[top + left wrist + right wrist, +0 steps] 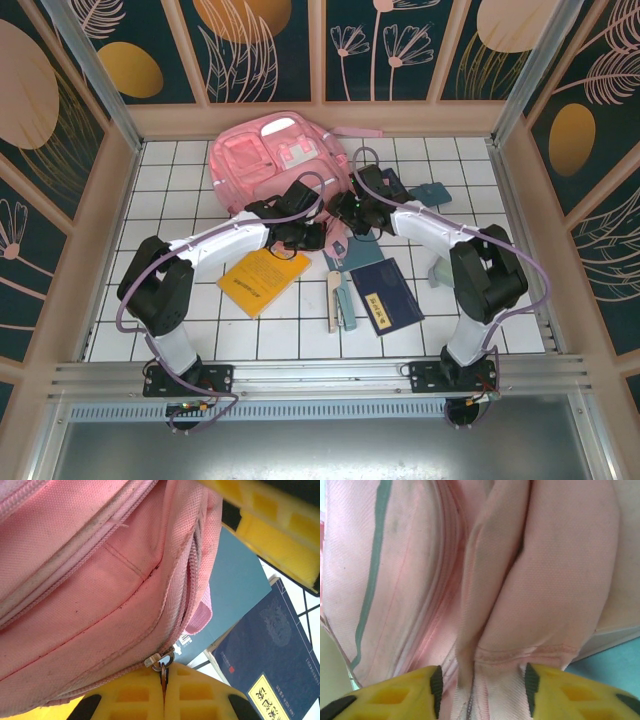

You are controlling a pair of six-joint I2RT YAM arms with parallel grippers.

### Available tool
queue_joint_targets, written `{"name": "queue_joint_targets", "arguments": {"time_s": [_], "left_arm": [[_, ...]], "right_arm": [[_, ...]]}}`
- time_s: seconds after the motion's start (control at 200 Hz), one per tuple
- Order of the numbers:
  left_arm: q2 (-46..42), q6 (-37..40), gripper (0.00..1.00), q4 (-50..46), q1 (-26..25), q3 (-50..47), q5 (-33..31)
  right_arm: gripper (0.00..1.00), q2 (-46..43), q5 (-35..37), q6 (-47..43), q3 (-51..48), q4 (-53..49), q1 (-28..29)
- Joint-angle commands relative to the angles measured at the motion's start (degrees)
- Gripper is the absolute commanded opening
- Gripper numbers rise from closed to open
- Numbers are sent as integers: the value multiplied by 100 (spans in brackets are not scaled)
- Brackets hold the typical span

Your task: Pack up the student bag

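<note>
White-tiled tabletop [180, 205] was occupied by the student bag [280, 160] just ahead of both pincers, its zipper pull [161, 661] clamped by the closed left pincer [164, 692] and a fabric fold [485, 645] between the open fingers of the right pincer [482, 682], while a yellow book [264, 280] and navy book [385, 297] behind them were judged not yet packed.

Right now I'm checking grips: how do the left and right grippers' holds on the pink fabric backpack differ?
Spread: the left gripper has its yellow fingers pressed together, the right gripper has them well apart. Hold: the left gripper pinches the small metal zipper pull, the right gripper is only open around a fold of the pink fabric backpack. Only the left grips the bag.
</note>
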Motion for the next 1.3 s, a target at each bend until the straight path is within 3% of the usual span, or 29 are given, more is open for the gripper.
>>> {"name": "queue_joint_targets", "arguments": {"time_s": [0.0, 0.16, 0.34, 0.415, 0.51, 0.545, 0.765, 0.991, 1.296], "left_arm": [[-205, 86, 0, 229, -53, 151, 174], [-205, 148, 0, 238, -54, 189, 200], [-187, 148, 0, 262, -55, 201, 248], [-196, 128, 0, 247, -55, 185, 228], [-201, 130, 0, 156, -53, 137, 99], [-204, 151, 0, 74, -55, 120, -9], [-204, 433, 0, -748, 161, -82, -892], [-576, 662, 0, -1093, 943, -577, -1459], [-497, 1018, 0, -1194, 2086, -515, -2315]], "right_arm": [[63, -149, 199, -38, 170, -675, 63], [68, -232, -169, 239, -163, -491, 101], [63, -15, -531, 483, -298, -3, 235], [46, 72, -552, 485, -254, 129, 245], [8, 81, -356, 380, -136, 71, 221], [0, 77, -266, 332, -64, -5, 197], [0, -258, 144, -39, 39, -230, -56], [0, -585, 155, -281, -96, -257, -578], [0, -873, 128, -607, -109, -362, -803]]}}
